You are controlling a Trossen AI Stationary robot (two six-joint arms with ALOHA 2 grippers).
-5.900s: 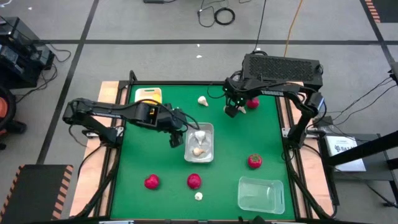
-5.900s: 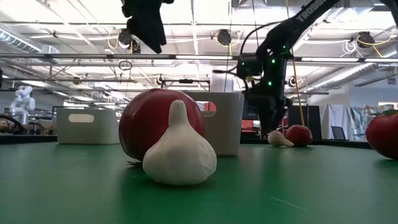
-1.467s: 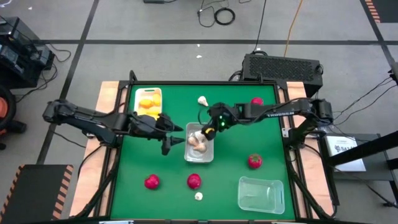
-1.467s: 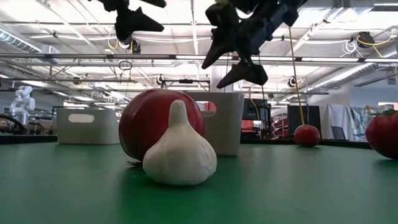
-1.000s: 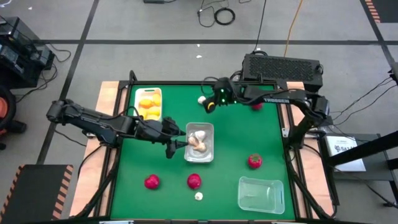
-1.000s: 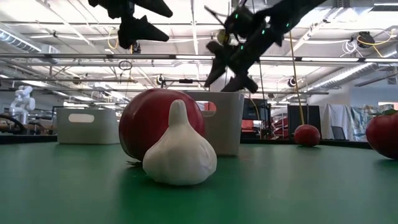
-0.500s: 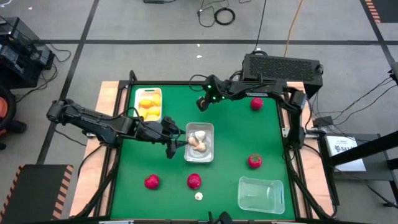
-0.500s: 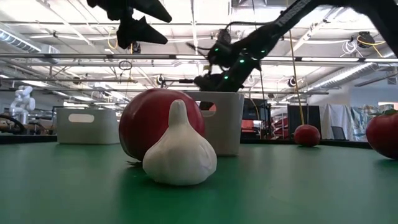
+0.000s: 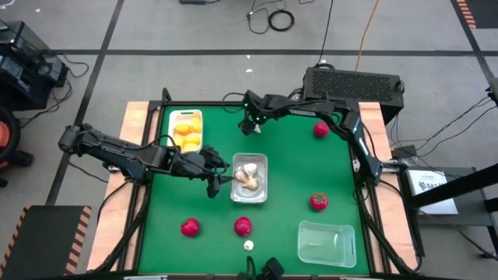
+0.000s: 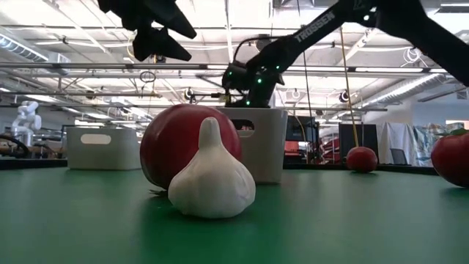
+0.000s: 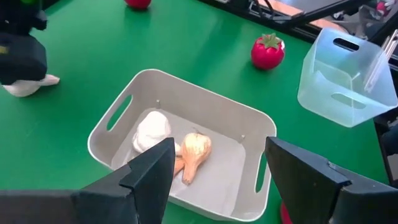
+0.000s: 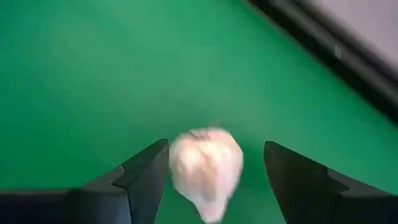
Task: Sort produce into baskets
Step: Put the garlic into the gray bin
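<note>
Right gripper [image 9: 250, 124] stretched far over the back of the green table [image 9: 311, 171], fingers apart, nothing between them. Seen from its wrist: one off-white garlic bulb [image 12: 206, 170] lying on the felt just ahead of the open fingers, smooth and rounded, narrow tip pointing toward the camera, long axis roughly along the line of the gripper. Not possible to tell if the fingers touch it.

Left gripper [image 9: 214, 180] raised beside the left edge of the white basket [image 9: 263, 191], arm reaching in from the left side with the elbow bent, fingers apart and empty. Basket opaque, rectangular with rounded corners and slot handles. Inside: a white garlic bulb [image 11: 152, 130] and just beside it a tan one [image 11: 194, 151], pear-shaped, stem end pointing toward the left gripper.

Near the table's back left corner: a white tray [image 9: 185, 130] holding yellow lemons. Front right: an empty clear basket [image 9: 326, 243], translucent plastic. Loose on the felt: four red tomatoes [image 9: 319, 202] and a small garlic [image 9: 248, 245] near the front edge.
</note>
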